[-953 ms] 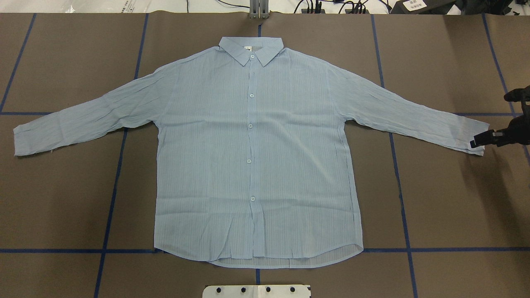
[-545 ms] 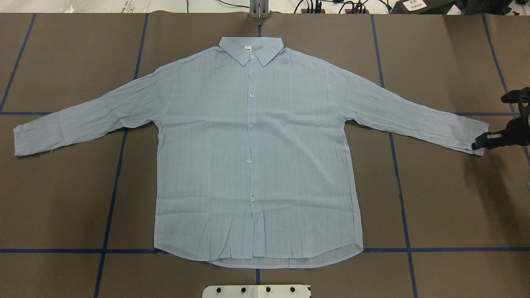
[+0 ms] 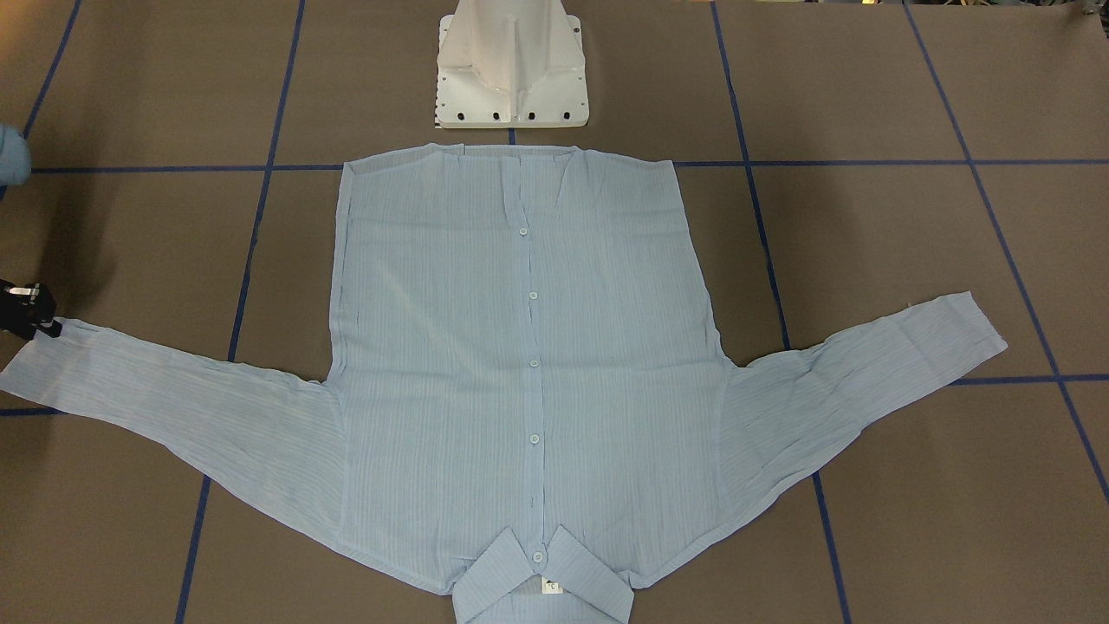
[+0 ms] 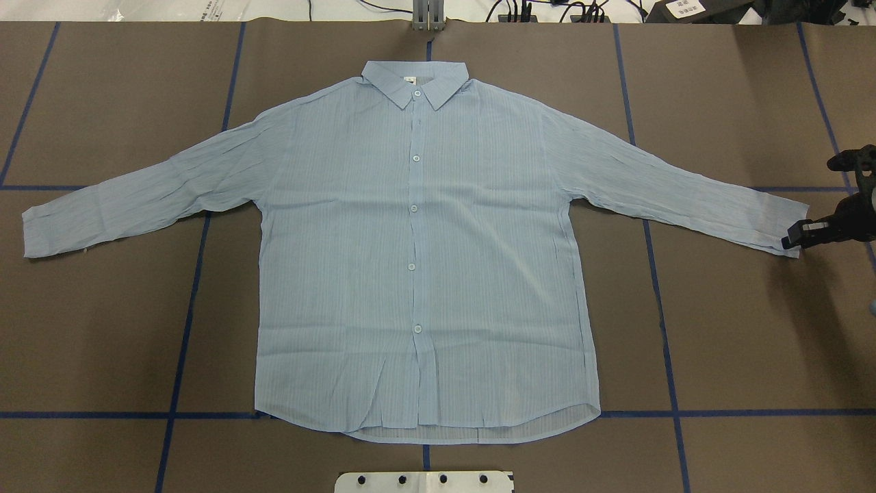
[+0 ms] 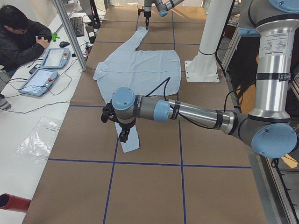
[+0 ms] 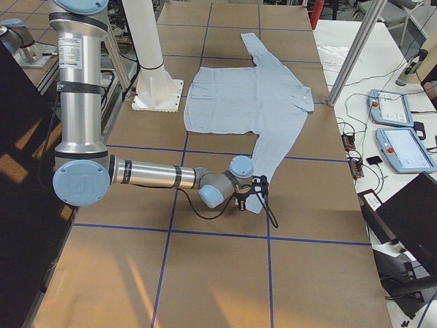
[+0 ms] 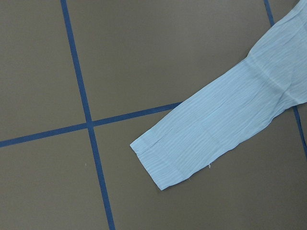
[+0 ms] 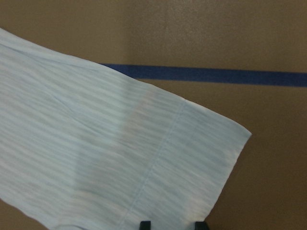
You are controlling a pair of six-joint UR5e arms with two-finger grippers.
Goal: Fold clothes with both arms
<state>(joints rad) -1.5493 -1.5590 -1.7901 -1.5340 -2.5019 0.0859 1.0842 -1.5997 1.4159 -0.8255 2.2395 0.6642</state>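
Here, a light-blue shirt [image 4: 417, 274] lies flat, buttons up, on the table [image 4: 739, 329]. The right gripper [image 4: 792, 237] is at one cuff, fingers [image 8: 145, 224] closing; the left gripper's [image 5: 123, 136] fingers cannot be judged. Each should pinch both cuff layers squarely.

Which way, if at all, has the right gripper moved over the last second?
Yes, slightly. In the overhead view the right gripper has edged lower, toward the shirt cuff, which has not moved.
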